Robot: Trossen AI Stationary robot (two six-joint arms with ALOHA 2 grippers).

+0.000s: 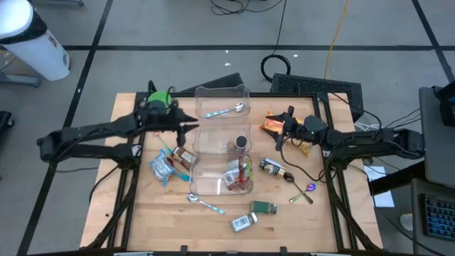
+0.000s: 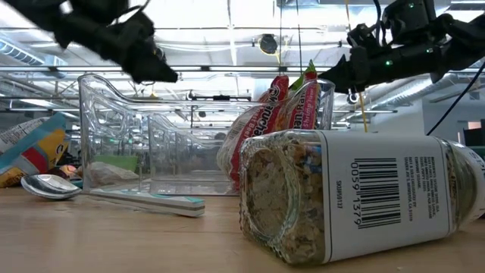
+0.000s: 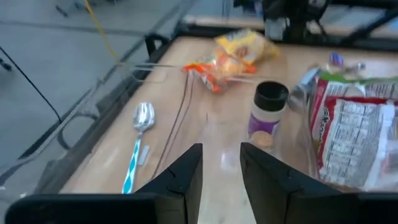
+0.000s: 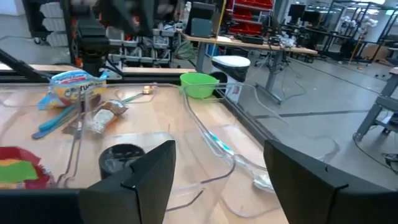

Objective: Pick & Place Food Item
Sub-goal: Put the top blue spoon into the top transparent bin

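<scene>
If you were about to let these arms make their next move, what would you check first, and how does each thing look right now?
1. Left gripper empty, fingers parted: ok, nothing between them in the left wrist view.
2. Right gripper empty and open: ok.
3. Clear bin upright: ok.
4. Snack bag in the bin's near compartment: ok.
5. Small dark-lidded jar upright in the middle compartment: ok.
6. Which food item is next: cannot tell; an orange packet lies below the right gripper.
</scene>
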